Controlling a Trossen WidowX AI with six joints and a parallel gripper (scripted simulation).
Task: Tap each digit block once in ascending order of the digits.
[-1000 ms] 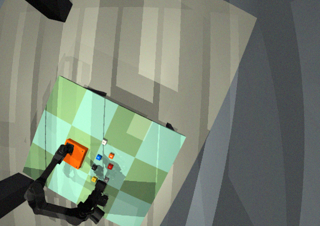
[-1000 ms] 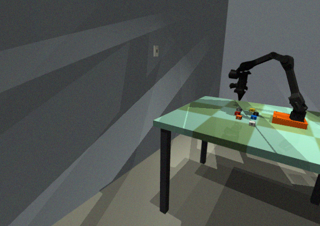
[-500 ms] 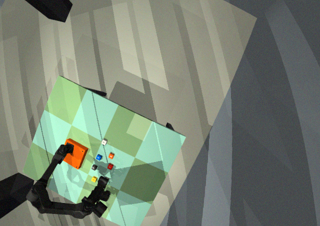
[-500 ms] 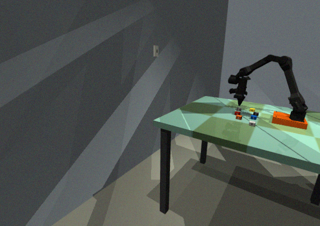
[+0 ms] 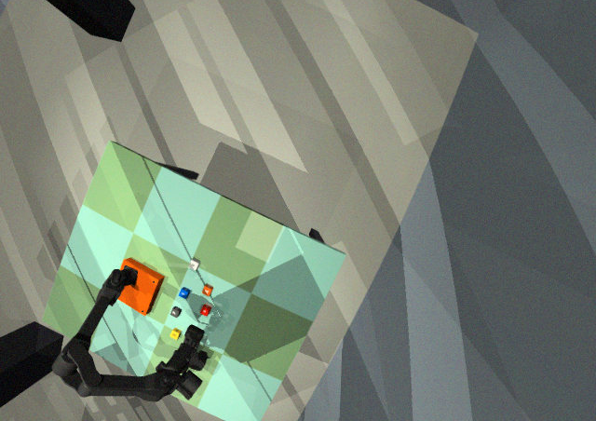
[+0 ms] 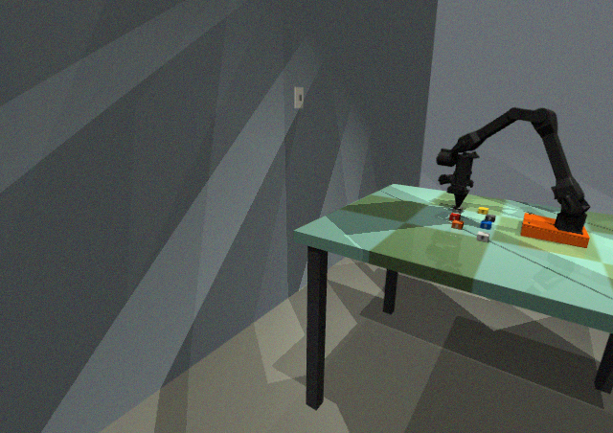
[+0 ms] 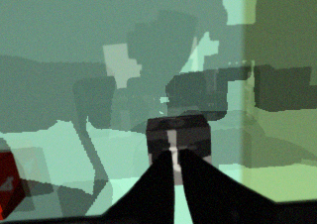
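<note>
Several small digit blocks lie mid-table: white [image 5: 194, 264] [image 6: 483, 236], blue [image 5: 183, 291] [image 6: 486, 224], orange [image 5: 207, 289] [image 6: 457, 224], black [image 5: 176, 311] [image 6: 489, 217], red [image 5: 205, 309] [image 6: 454, 216] [image 7: 7, 184] and yellow [image 5: 175, 332] [image 6: 483, 210]. A dark grey block [image 7: 178, 135] shows in the wrist view, right under my fingertips; its digit is hidden. My gripper [image 7: 175, 158] [image 5: 195, 332] [image 6: 458, 205] points straight down. Its fingers are shut with only a thin slit between them, over the top of the grey block and not around it. In the top view the arm hides that block.
The arm's orange base [image 5: 144, 286] [image 6: 544, 230] stands on the green patterned table [image 5: 289, 281] [image 6: 346, 230], close beside the blocks. The red block lies just left of the grey one in the wrist view. The table's edges drop to the floor.
</note>
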